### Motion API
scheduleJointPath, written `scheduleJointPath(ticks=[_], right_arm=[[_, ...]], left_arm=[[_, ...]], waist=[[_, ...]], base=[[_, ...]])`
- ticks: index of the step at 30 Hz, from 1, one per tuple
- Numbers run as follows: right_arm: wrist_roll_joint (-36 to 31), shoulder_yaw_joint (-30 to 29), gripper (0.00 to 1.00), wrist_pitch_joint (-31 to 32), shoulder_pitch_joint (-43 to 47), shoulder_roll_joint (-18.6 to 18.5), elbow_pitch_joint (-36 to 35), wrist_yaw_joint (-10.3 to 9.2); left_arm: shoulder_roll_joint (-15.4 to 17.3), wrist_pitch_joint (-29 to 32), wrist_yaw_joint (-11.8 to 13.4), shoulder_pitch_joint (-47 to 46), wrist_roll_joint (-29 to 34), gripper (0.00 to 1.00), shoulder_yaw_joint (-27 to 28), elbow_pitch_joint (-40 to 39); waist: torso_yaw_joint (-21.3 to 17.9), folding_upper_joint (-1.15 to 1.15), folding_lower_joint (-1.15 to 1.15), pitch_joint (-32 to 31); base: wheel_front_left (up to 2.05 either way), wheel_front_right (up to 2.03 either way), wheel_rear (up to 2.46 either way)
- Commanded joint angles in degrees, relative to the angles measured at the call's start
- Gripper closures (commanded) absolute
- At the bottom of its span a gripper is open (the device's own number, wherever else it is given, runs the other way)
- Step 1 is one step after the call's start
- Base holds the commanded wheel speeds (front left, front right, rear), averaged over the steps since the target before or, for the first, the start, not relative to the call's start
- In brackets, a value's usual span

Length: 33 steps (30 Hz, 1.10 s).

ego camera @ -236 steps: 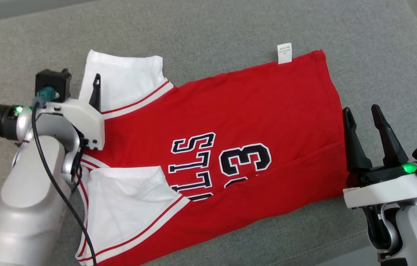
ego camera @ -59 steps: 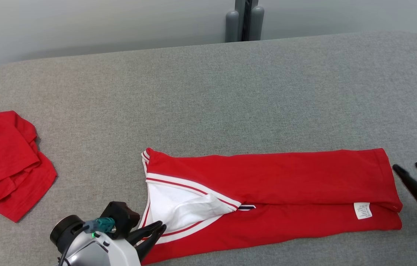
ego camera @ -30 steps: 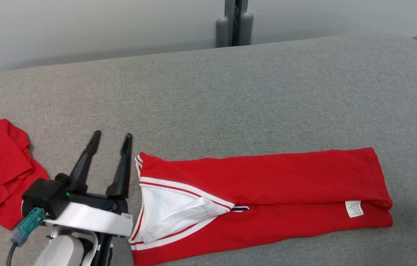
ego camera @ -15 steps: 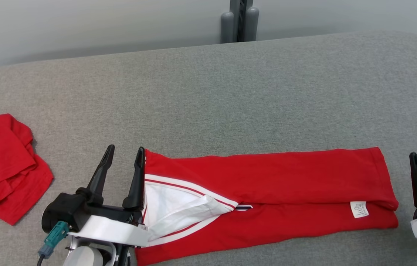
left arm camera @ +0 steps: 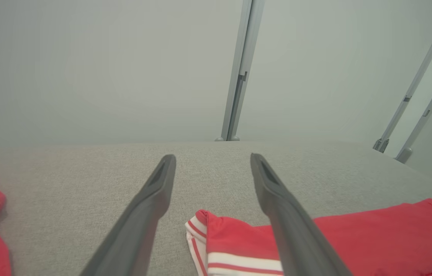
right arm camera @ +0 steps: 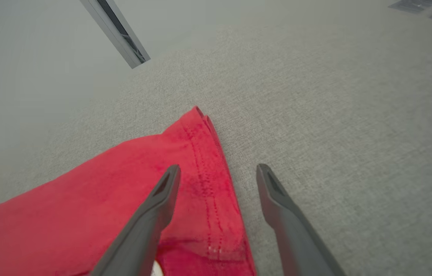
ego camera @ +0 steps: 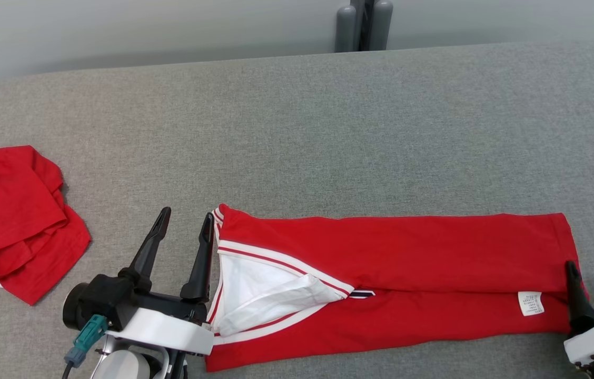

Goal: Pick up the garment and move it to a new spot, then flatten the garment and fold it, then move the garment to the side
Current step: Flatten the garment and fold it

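The garment (ego camera: 392,263) is a red jersey with white striped sleeves, folded lengthwise into a long band across the grey cushion (ego camera: 297,137). Its sleeve end points left and its hem (right arm camera: 216,180) points right. My left gripper (ego camera: 186,217) stands open just left of the sleeve end, with one finger along the striped edge (left arm camera: 200,230). My right gripper (ego camera: 586,267) is open at the hem, one finger over the red cloth and the other over bare cushion. A white label (ego camera: 530,303) lies near the hem.
A second red and white garment (ego camera: 12,221) lies crumpled at the cushion's left edge. A grey post (ego camera: 363,26) stands behind the cushion's far edge. A pale wall lies beyond.
The head camera has shifted a little. My right gripper has come in leftward and now straddles the hem. My left gripper stays at the sleeve end, both still open.
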Motion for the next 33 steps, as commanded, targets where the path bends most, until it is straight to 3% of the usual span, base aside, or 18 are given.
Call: scheduleJointPath(ticks=[1,15,17,18,19,25,33], right_arm=[[0.28,0.01,0.0,-0.24,-0.67,-0.29,0.69,0.0],[5.13,8.81,0.03,0.14,-4.93,0.98,9.99,0.02],[6.53,10.41,0.66,0.2,-5.12,0.38,10.09,0.06],[7.15,11.31,0.79,0.2,-5.17,0.08,10.19,0.06],[7.63,12.06,1.0,0.29,-5.26,-0.24,10.35,0.06],[9.5,14.47,1.0,0.14,-6.14,-2.38,11.63,-0.02],[8.25,12.73,1.0,-0.11,-8.27,-6.06,13.14,-0.04]], left_arm=[[0.22,-0.25,-0.42,-0.19,0.32,0.0,0.34,0.05],[-0.27,-0.25,-1.25,-1.54,-1.19,0.0,1.06,0.42],[-0.28,-0.25,-1.23,-1.57,-1.46,0.0,0.85,0.45],[-0.29,-0.25,-1.16,-1.54,-1.56,0.0,0.81,0.46],[-0.29,-0.25,-1.09,-1.47,-1.61,0.0,0.82,0.47],[-0.29,-0.25,-0.82,-0.84,-1.31,0.0,0.88,0.72],[-0.29,-0.25,-1.04,-0.35,-1.8,0.0,0.35,0.66]], waist=[[0.11,0.0,0.0,0.14],[0.89,0.0,0.0,0.84],[0.94,0.0,0.0,0.73],[0.97,0.0,0.0,0.64],[0.99,0.0,0.0,0.55],[0.9,0.0,0.0,-0.16],[0.67,0.0,0.0,-0.99]], base=[[0.0,0.0,0.0],[0.0,0.0,0.0],[0.0,0.0,0.0],[0.0,0.0,0.0],[0.0,0.0,0.0],[0.0,0.0,0.0],[0.0,0.0,0.0]])
